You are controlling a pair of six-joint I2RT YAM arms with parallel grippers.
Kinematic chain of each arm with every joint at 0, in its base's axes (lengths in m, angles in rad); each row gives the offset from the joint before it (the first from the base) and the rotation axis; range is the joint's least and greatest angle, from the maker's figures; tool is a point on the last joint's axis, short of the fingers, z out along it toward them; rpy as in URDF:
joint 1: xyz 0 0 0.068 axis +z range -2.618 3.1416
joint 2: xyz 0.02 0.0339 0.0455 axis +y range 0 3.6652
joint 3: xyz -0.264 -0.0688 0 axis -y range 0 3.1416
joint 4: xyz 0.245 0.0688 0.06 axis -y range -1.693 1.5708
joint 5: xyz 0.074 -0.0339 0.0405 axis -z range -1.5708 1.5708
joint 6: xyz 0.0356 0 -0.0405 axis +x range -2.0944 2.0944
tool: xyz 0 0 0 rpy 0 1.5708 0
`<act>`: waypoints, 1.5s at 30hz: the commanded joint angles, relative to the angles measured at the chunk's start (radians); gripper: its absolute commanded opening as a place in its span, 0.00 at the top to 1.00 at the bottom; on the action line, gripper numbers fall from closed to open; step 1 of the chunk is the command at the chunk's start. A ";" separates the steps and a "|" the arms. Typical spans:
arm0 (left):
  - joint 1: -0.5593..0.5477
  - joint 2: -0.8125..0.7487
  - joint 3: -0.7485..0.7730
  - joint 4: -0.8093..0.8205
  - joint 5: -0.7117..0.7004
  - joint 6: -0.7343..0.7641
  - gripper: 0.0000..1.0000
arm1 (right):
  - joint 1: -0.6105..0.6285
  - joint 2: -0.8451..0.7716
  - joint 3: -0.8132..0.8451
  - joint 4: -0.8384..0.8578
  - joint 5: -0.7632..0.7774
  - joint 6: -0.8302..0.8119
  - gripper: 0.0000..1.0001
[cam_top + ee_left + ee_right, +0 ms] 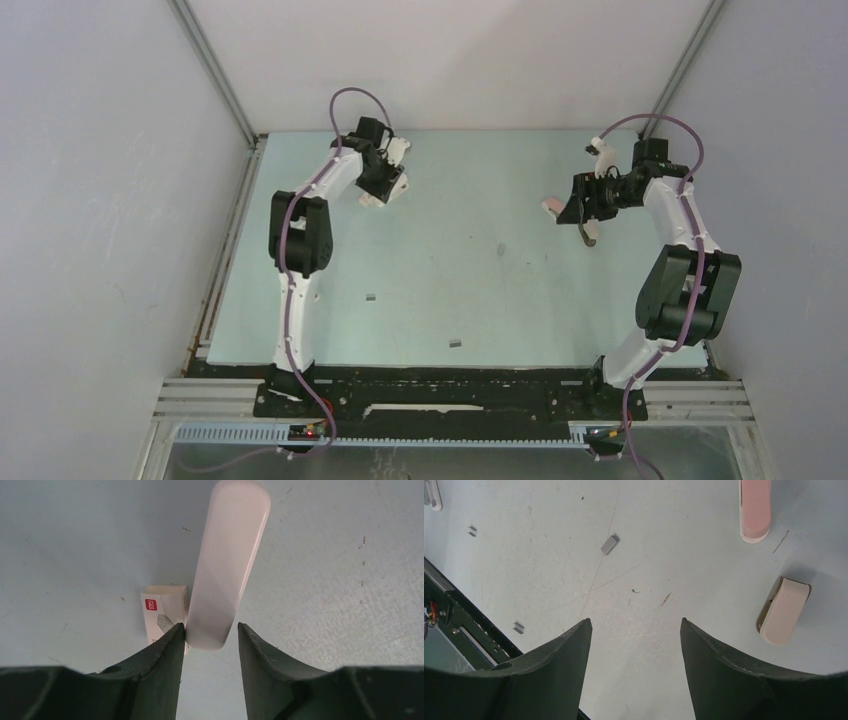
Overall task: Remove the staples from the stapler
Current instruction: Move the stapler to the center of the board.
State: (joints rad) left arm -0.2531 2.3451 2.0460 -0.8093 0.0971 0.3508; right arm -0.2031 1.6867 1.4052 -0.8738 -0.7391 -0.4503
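pointing away from left end effector (211, 627) lies the white stapler (227, 565).

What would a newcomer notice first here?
The white stapler sits inside the open jaws of the left tool at the far left of the table, with a small white-and-red box beside it. Dark grey staples lie scattered across it. A pink stapler and a cream stapler lie ahead of the open, empty right tool at far right.
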 commanded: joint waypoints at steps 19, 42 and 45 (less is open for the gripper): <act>0.004 -0.122 -0.136 0.022 0.041 0.078 1.00 | 0.005 -0.036 0.002 0.005 -0.055 -0.011 0.27; -0.239 -0.511 -0.725 0.235 0.171 0.041 1.00 | 0.302 0.027 0.092 -0.204 -0.284 -0.517 0.27; -0.296 -0.511 -0.739 0.249 0.176 0.012 1.00 | 0.303 0.024 0.085 -0.204 -0.301 -0.563 0.26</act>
State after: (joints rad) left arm -0.4953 1.8908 1.3331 -0.6075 0.2199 0.4049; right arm 0.1062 1.7168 1.4727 -1.0328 -0.9623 -0.8494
